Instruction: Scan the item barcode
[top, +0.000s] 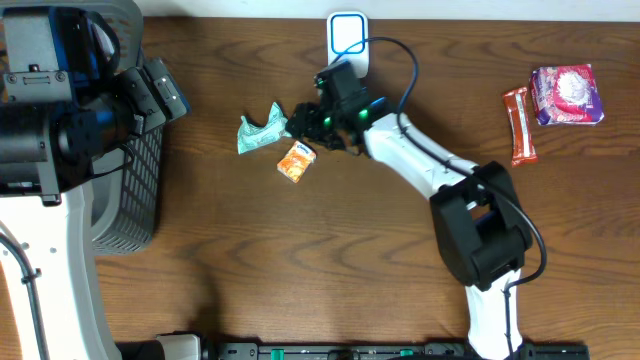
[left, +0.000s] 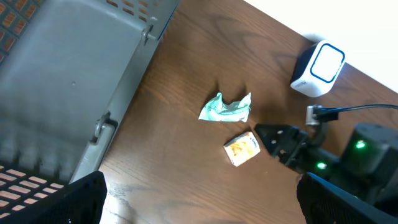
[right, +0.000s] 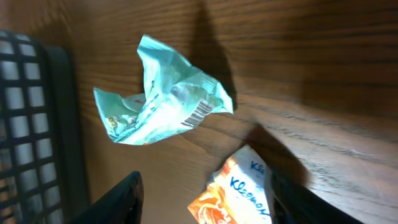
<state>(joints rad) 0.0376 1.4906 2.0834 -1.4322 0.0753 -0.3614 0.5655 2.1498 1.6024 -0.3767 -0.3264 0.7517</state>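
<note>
Wood-grain table (top: 300, 260); crinkly glossy green wrapper (top: 260, 133); glossy orange pkt (top: 296, 160); plastic basket (top: 135, 190).

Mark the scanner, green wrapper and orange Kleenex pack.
scanner (top: 347, 38), overhead view, white top face inside the blue ring.
green wrapper (right: 163, 99), right wrist view, crumpled middle.
orange Kleenex pack (left: 242, 149), left wrist view, centre of its top face.

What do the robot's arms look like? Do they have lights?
The right arm has white tubes, chunky black joints, a black right gripper, tiny green lights and a looping black cable. The left arm is black with blue bits and white below.
</note>
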